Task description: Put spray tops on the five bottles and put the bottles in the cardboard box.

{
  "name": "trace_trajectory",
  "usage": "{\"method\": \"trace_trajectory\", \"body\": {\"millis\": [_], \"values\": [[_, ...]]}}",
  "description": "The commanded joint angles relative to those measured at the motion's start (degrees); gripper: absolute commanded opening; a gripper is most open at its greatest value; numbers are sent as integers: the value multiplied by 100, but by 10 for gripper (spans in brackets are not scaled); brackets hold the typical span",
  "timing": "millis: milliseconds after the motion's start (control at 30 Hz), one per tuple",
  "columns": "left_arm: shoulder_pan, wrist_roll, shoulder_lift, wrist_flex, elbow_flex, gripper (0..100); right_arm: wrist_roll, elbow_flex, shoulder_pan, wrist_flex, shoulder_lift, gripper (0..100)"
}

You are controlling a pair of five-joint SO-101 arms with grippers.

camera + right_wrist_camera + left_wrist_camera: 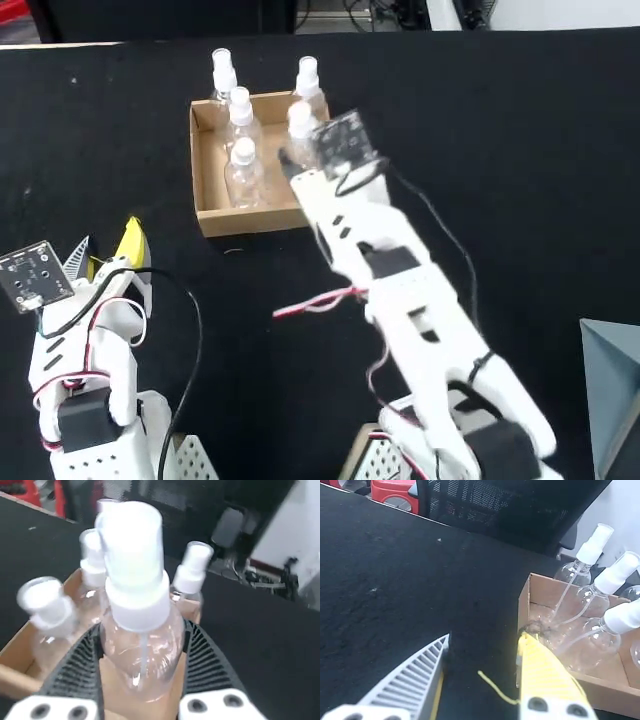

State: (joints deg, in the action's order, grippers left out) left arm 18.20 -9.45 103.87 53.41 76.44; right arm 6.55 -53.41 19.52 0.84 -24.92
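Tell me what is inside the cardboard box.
Two capped bottles stand inside the box; the right gripper holds a third bottle at its right side. That arm covers the floor there. Whether the two far bottles stand inside or behind is unclear.

Right hand (142, 630) clamped (arm outstretched); left hand (485, 641) agape.

From my remote station I see a black-covered table (530, 160) carrying an open cardboard box (245, 220) toward its far middle, a grey angular object (612, 390) at its right edge, and two spray-topped bottles (221, 68) at the box's far wall, inside or just behind I cannot tell.
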Motion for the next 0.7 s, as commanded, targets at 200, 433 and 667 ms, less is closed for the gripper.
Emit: {"method": "trace_trajectory", "body": {"millis": [200, 433, 667], "values": [[75, -35, 53, 26, -84, 209, -308, 884, -220, 193, 954, 15], [75, -26, 53, 9, -13, 209, -308, 848, -220, 580, 1525, 18], [75, -26, 53, 9, -13, 209, -308, 857, -220, 958, 2088, 18]]}}
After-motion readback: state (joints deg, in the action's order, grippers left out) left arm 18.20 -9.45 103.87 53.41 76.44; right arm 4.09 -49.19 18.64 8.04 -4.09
